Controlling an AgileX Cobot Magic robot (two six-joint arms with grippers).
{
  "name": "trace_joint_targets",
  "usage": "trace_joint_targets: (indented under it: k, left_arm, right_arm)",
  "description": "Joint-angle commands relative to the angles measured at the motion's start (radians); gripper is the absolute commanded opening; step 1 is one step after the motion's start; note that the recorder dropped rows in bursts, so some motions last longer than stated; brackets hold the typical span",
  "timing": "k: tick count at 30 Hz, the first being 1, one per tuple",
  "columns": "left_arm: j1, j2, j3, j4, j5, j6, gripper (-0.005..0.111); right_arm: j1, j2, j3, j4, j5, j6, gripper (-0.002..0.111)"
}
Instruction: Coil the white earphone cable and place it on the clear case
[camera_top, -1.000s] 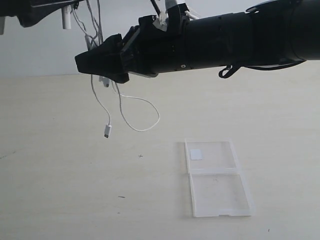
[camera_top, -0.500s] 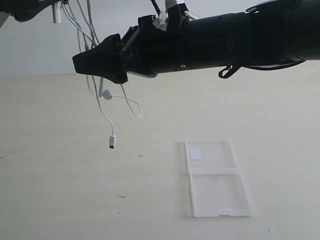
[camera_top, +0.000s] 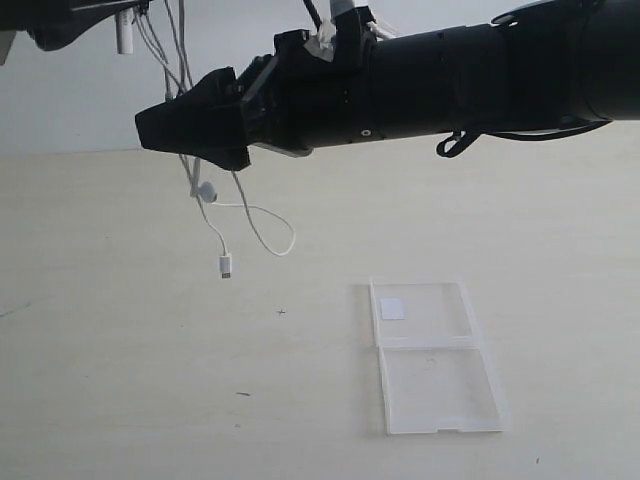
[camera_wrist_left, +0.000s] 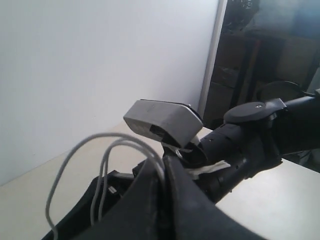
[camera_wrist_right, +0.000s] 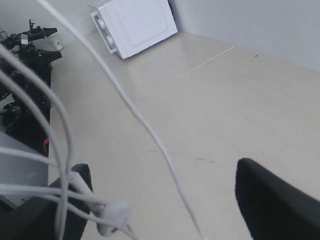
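Our left jaws clamp the white earphone cable; it dangles between our right jaws, spread apart, well left of the clear case.

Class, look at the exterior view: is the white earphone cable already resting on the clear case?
No: the white cable dangles in mid-air, off to the left of the clear case.

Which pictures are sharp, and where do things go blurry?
Exterior view: soft even light, clear case sharp, hardly any shadow. Left wrist view: fingers near the lens blur. Right wrist view: cable strands up close smear; table behind looks clearer.
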Motion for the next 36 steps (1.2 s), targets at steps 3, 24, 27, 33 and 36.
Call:
trace_joint_targets:
  k: [3,24,27,33,36]
  left_arm:
    - [0.001,0.001,0.004,-0.012,-0.023,-0.010,0.000]
    - [0.001,-0.002,0.011,-0.009,0.033,-0.008,0.000]
    - [0.001,-0.002,0.011,-0.009,0.025,-0.008,0.000]
    - [0.001,-0.002,0.011,-0.009,-0.003,-0.038,0.000]
    - [0.001,-0.002,0.011,-0.009,0.012,-0.038,0.000]
  right_arm:
    - [0.002,0.001,0.003,0.026,0.013,-0.022,0.076]
    - [0.002,0.001,0.003,0.049,-0.050,-0.018,0.076]
    - [0.002,0.001,0.003,0.049,-0.063,-0.022,0.076]
    - [0.002,0.001,0.003,0.049,-0.093,-0.022,0.076]
    - [0.002,0.001,0.003,0.049,-0.093,-0.022,0.076]
